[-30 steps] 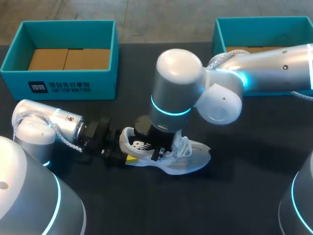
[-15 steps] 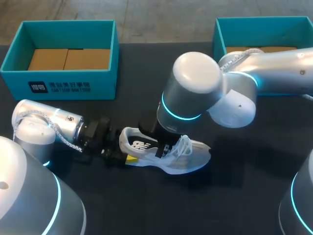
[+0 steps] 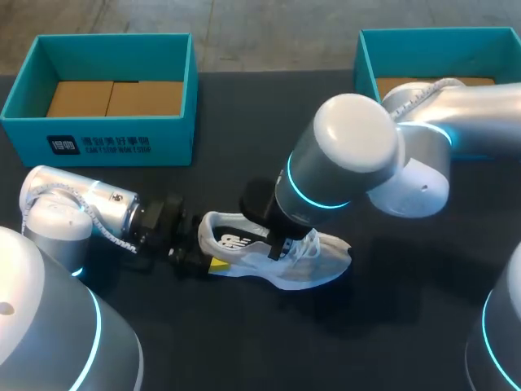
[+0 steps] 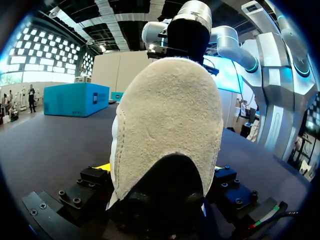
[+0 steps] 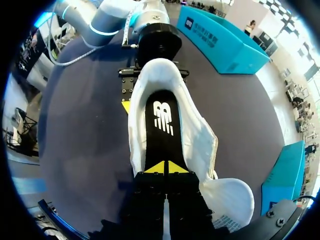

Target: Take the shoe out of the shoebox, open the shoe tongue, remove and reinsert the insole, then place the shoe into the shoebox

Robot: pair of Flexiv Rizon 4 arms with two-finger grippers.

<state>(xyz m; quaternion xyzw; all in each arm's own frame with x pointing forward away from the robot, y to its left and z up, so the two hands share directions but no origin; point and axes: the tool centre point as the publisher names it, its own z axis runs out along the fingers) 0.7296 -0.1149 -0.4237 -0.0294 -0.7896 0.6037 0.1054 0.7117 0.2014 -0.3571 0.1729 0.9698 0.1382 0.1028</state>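
Observation:
A white shoe (image 3: 313,265) lies on its sole on the black table, toe pointing right. My left gripper (image 3: 205,251) is at the heel, one finger on each side. In the left wrist view the heel (image 4: 170,125) fills the gap and both fingers touch it. My right gripper (image 3: 281,247) points down at the shoe's opening from above. In the right wrist view its yellow tips (image 5: 164,167) are pressed together, held above the black insole (image 5: 161,125) inside the shoe (image 5: 197,145). The tongue (image 5: 230,200) is folded forward over the toe.
Two open teal boxes stand along the back of the table, one at the left (image 3: 114,134) and one at the right (image 3: 362,57), each with a brown cardboard floor. Bare black tabletop lies in front of and to the right of the shoe.
My right arm's wrist has swung to the right, toward the shoe's toe, with its gripper raised above the shoe's opening. The shoe and my left arm have stayed put.

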